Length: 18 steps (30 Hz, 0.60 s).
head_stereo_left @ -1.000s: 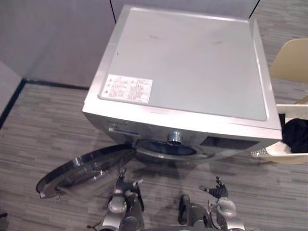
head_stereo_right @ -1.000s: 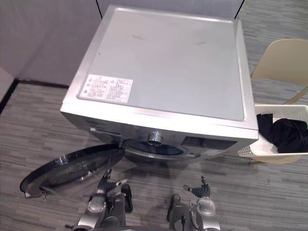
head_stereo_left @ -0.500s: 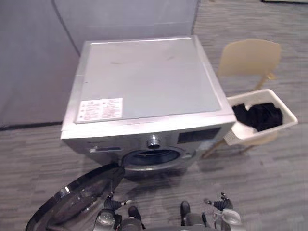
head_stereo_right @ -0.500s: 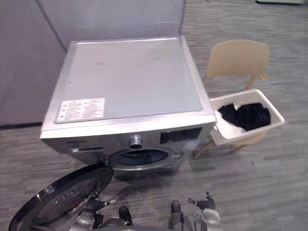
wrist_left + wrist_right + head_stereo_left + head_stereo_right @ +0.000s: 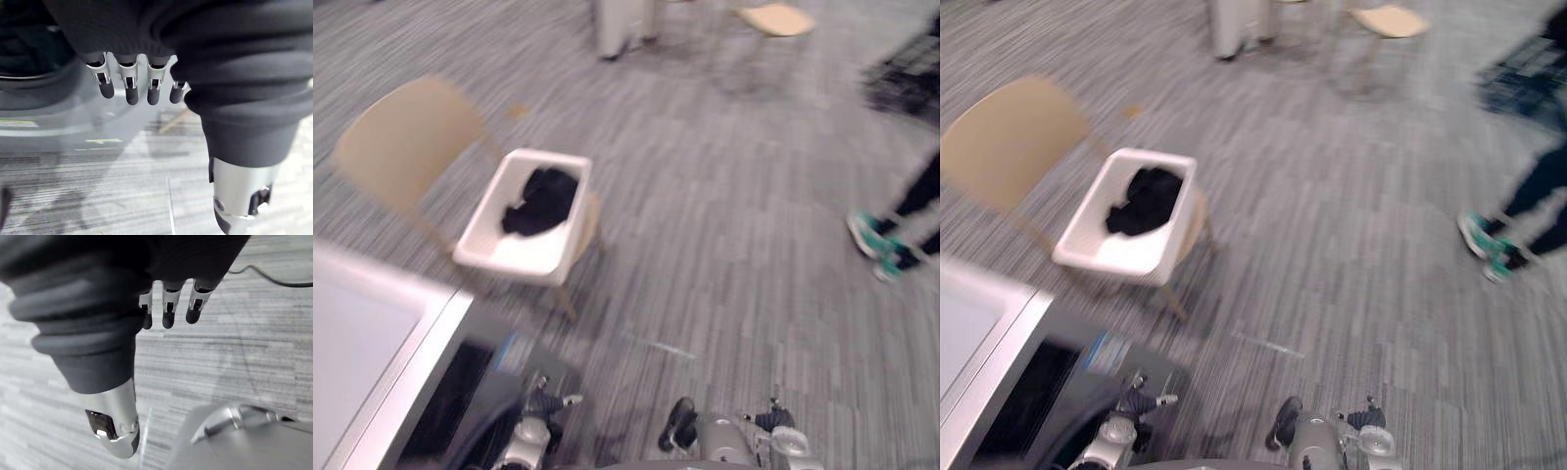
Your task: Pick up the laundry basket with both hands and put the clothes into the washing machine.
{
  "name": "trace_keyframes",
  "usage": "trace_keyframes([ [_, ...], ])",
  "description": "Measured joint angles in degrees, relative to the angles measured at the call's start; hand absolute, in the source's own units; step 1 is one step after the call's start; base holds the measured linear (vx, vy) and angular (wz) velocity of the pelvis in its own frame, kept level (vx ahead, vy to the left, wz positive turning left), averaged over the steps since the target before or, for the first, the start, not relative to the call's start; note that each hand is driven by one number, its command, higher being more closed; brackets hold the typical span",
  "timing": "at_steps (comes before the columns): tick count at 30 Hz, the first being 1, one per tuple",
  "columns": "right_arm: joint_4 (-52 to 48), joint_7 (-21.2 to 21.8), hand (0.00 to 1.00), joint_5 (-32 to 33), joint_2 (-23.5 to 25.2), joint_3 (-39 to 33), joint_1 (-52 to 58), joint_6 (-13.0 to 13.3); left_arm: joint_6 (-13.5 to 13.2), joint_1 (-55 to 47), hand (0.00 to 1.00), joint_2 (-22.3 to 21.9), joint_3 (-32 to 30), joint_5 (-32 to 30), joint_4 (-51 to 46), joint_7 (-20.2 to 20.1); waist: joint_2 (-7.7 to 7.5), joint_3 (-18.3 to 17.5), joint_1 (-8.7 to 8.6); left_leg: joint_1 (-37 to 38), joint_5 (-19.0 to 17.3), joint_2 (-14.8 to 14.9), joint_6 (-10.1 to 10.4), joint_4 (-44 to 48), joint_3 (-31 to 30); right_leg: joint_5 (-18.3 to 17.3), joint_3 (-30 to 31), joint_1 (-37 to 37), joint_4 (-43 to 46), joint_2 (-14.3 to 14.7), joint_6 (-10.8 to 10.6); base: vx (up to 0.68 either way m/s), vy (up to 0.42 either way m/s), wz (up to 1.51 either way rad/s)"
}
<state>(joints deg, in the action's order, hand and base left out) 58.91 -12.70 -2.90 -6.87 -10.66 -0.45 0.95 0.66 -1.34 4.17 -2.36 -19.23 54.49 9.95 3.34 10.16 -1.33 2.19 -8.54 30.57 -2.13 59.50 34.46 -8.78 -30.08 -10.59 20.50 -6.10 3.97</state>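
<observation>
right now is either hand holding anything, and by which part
Nothing is held: left hand and right hand hang open; the basket sits on the chair.

Nothing readable here tbh. There's a small bluish sticker (image 5: 514, 349) on the front of the washing machine (image 5: 357, 338), but I can't make out any words or numbers on it.

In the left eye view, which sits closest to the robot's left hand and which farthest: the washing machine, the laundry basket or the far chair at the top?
From the left hand:
1. Washing machine, right beside it, on its left.
2. Laundry basket, ahead, on the tan chair.
3. Far chair, across the floor, ahead right.
</observation>
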Motion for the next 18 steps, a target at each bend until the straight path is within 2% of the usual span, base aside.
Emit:
trace_keyframes([
  [1, 0.1, 0.0, 0.0, 0.0, -0.1, 0.2, -0.3, -0.1, -0.2, 0.0, 0.0, -0.7, 0.0, 0.4, 0.1, 0.1, 0.23, 0.1, 0.59, -4.0, -2.1, -2.7, 1.3, 2.0, -5.3, -0.1, 2.1, 0.6, -0.7, 0.3, -0.1, 0.34, 0.113, -1.8],
  [2, 0.4, 0.1, 0.0, 0.0, -0.3, 2.3, -0.6, -0.1, -1.1, -0.2, 0.0, -1.6, -0.2, 1.7, -0.3, 0.2, -0.54, 0.9, 2.25, -11.5, -5.4, -8.6, 2.4, 1.6, -14.9, 0.0, 5.7, 3.0, -2.8, 0.6, -0.4, 0.29, 0.116, -1.43],
  [3, 0.4, 0.2, 0.0, 0.0, -0.4, 2.9, -0.7, -0.1, -1.3, -0.2, 0.0, -1.5, 0.0, 2.2, -1.1, 0.2, -0.69, 0.9, 2.97, -13.5, -6.2, -10.4, 2.6, 0.0, -17.5, 0.2, 6.9, 4.0, -3.7, 0.7, -1.1, 0.38, 0.191, -1.69],
  [4, 0.4, 0.3, 0.0, 0.0, 0.4, 3.4, -1.1, 0.0, -1.8, -0.2, 0.0, -1.2, -0.1, 3.0, -2.4, 0.4, -0.61, 1.3, 4.12, -16.9, -6.5, -13.0, 2.8, -5.3, -20.7, 0.4, 9.8, 5.6, -4.6, 0.9, -2.3, 0.43, 0.296, -1.45],
  [5, 0.1, 0.3, 0.0, 0.0, 0.4, 3.3, -2.1, 0.2, -2.2, -0.1, 0.0, -0.9, -0.5, 3.3, -2.7, 0.6, 0.3, 2.0, 4.34, -20.0, -6.2, -14.4, 3.0, -15.4, -22.2, 0.2, 11.6, 7.3, -5.5, 1.0, -5.3, 0.36, 0.26, -1.32],
  [6, -0.1, 0.3, 0.0, 0.0, 0.4, 3.3, -2.1, 0.4, -2.2, 0.0, 0.0, -1.0, -0.5, 3.4, -2.7, 0.7, 0.93, 2.2, 4.33, -20.3, -5.7, -14.8, 3.3, -20.8, -22.3, 0.0, 12.0, 8.0, -5.8, 1.0, -5.8, 0.44, 0.389, -1.19],
  [7, -0.4, 0.4, 0.0, 0.0, 1.4, 4.3, -2.1, 0.3, -2.4, 0.2, 0.0, -0.8, -0.5, 3.9, -3.0, 1.3, 1.09, 3.1, 5.46, -18.6, -2.8, -17.9, 4.8, -29.8, -21.6, -0.8, 14.5, 10.6, -7.7, -0.4, -8.5, 0.46, 0.288, -0.46],
  [8, -0.6, 0.4, 0.0, 0.0, 1.9, 5.0, -2.1, 0.3, -2.4, 0.3, 0.0, -0.1, -0.3, 3.9, -3.4, 1.4, -0.6, 2.6, 4.83, -17.8, -0.9, -19.7, 4.7, -32.0, -20.6, -0.3, 14.6, 11.5, -10.4, -1.1, -8.9, 0.56, 0.291, -0.2],
  [9, -0.7, 0.4, 0.0, 0.0, 2.0, 4.9, -2.3, 0.3, -2.6, 0.4, 0.0, 0.1, -0.3, 3.9, -3.5, 1.4, -1.38, 2.4, 4.97, -17.8, -0.7, -19.9, 4.9, -32.4, -19.6, 0.9, 14.3, 12.4, -12.6, -0.7, -8.7, 0.41, 0.073, 0.45],
  [10, -1.2, 0.2, 0.0, 0.0, 1.7, 4.6, -3.0, 0.4, -2.8, 0.3, 0.0, 0.6, -0.7, 4.1, -3.9, 1.2, -1.44, 3.0, 5.52, -21.9, -1.1, -18.7, 4.8, -25.1, -16.9, 7.2, 12.8, 15.9, -18.9, -0.1, -9.1, 0.39, 0.16, 0.46],
  [11, -1.3, 0.1, 0.0, -0.1, 1.5, 4.5, -4.3, 0.4, -2.6, 0.2, 0.0, 0.4, -2.7, 4.3, -4.0, 1.4, -0.84, 2.8, 5.78, -23.6, -2.1, -20.6, 4.6, -28.0, -16.7, 7.1, 12.6, 17.6, -21.0, -0.7, -9.9, 0.37, 0.212, 0.37],
  [12, -1.2, 0.1, 0.0, -0.1, 1.0, 4.4, -4.6, 0.5, -2.2, -0.1, 0.0, 0.3, -2.8, 4.3, -3.6, 1.3, -0.64, 2.9, 5.64, -22.9, -2.7, -21.2, -0.2, -29.5, -16.8, 6.4, 12.7, 18.1, -20.6, -1.1, -10.4, 0.37, 0.282, 0.29],
  [13, -1.3, 0.2, 0.0, -0.3, 0.8, 4.6, -5.5, 0.7, -1.9, -0.4, 0.0, 0.2, -3.4, 4.4, -2.7, 1.3, -1.92, 2.9, 5.63, -21.6, -3.7, -23.0, -1.2, -29.8, -15.8, 4.1, 13.0, 18.1, -18.1, -3.0, -10.9, 0.4, 0.29, 0.11],
  [14, -1.3, 0.2, 0.0, -1.2, 0.8, 4.8, -6.4, 1.1, -1.2, -1.1, 0.0, 0.0, -4.2, 4.6, -1.7, 1.4, -2.01, 2.9, 5.81, -18.5, -5.4, -25.0, -1.8, -32.0, -14.6, 2.3, 14.7, 13.8, -6.0, -6.5, -12.1, 0.39, 0.303, 0.07],
  [16, -1.3, 0.3, 0.0, -1.8, 1.4, 4.9, -6.4, 1.0, -0.9, -2.2, 0.0, 0.3, -4.2, 4.7, -0.6, 1.5, -2.35, 3.1, 5.58, -13.9, -6.1, -27.4, -3.0, -34.4, -14.3, 2.7, 18.3, 8.0, 12.9, -9.9, -13.0, 0.39, 0.282, 0.2],
  [17, -1.3, 0.3, 0.0, -2.2, 1.9, 4.9, -5.8, 1.0, -0.7, -2.8, 0.0, 0.7, -4.0, 4.7, -0.3, 1.5, -3.21, 3.3, 5.29, -9.4, -6.3, -29.8, -3.2, -36.5, -15.1, 2.8, 20.3, 4.2, 27.8, -11.4, -12.6, 0.5, 0.219, 0.63],
  [18, -1.3, 0.4, 0.0, -2.3, 2.0, 5.0, -4.7, 1.0, -0.5, -3.0, 0.0, 0.6, -3.6, 4.7, -0.4, 1.6, -3.24, 3.4, 5.02, -5.5, -6.5, -31.5, -3.5, -39.3, -16.9, 1.5, 20.2, 1.5, 37.5, -11.7, -10.7, 0.43, 0.124, 0.73],
])
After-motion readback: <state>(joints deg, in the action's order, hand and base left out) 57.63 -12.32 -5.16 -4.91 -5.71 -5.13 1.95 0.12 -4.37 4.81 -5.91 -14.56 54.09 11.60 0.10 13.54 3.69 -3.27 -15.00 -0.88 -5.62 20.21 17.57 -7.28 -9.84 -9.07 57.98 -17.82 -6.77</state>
